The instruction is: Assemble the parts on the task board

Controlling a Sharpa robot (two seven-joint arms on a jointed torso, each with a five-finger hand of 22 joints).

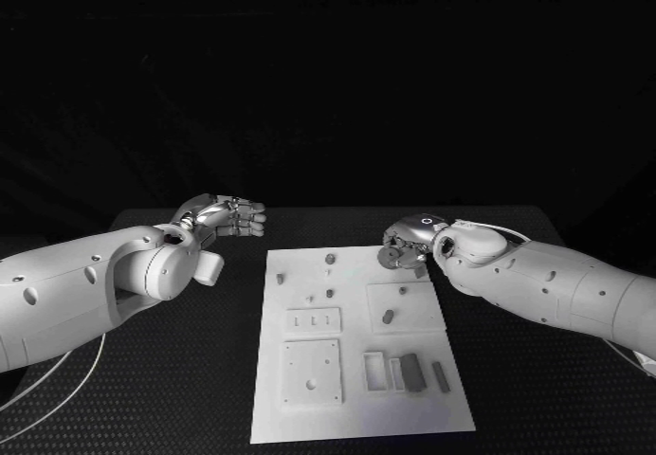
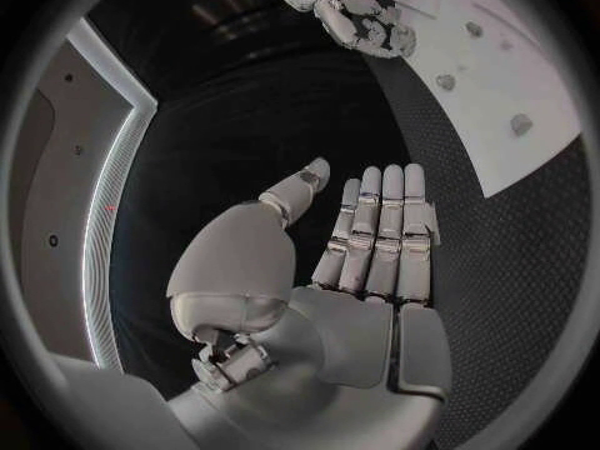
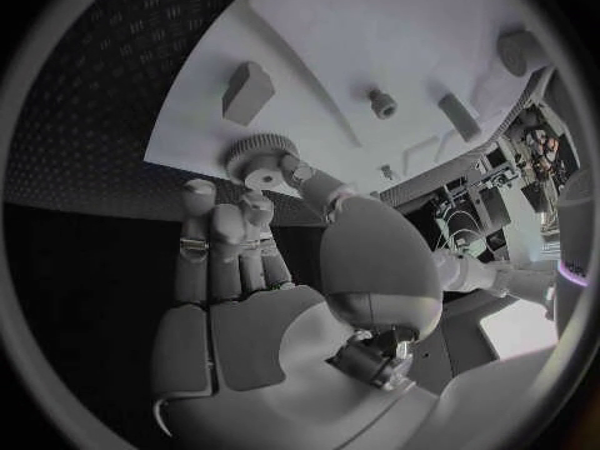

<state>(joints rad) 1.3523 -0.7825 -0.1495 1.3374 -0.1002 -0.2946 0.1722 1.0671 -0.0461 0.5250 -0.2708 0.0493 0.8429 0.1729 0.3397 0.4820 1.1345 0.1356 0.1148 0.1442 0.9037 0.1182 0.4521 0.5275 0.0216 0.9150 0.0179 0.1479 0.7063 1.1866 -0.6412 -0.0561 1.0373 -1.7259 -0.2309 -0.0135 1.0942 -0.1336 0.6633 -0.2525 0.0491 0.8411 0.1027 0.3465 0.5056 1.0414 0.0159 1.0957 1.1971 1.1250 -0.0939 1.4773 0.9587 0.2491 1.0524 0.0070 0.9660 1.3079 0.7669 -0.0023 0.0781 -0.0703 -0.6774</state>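
The white task board point(image 1: 358, 398) lies in the middle of the table, with small grey parts on it. My right hand point(image 1: 410, 244) hovers over the board's far right corner and pinches a toothed grey gear point(image 3: 256, 156) between thumb and fingertips point(image 3: 256, 208), low over the board point(image 3: 375, 30); whether the gear touches the board I cannot tell. The gear point(image 1: 392, 257) sits dark under that hand in the head view. My left hand point(image 1: 228, 216) is off the board, to its far left. It point(image 2: 369, 240) holds nothing, with fingers straight and thumb apart.
Small pegs point(image 1: 330, 257) stand on the board's far half. An oblong part point(image 1: 387, 316) lies mid-board, and upright blocks point(image 1: 413, 369) stand near the front right. Two raised square plates point(image 1: 312, 371) sit left of centre. Black table point(image 1: 547, 398) surrounds the board.
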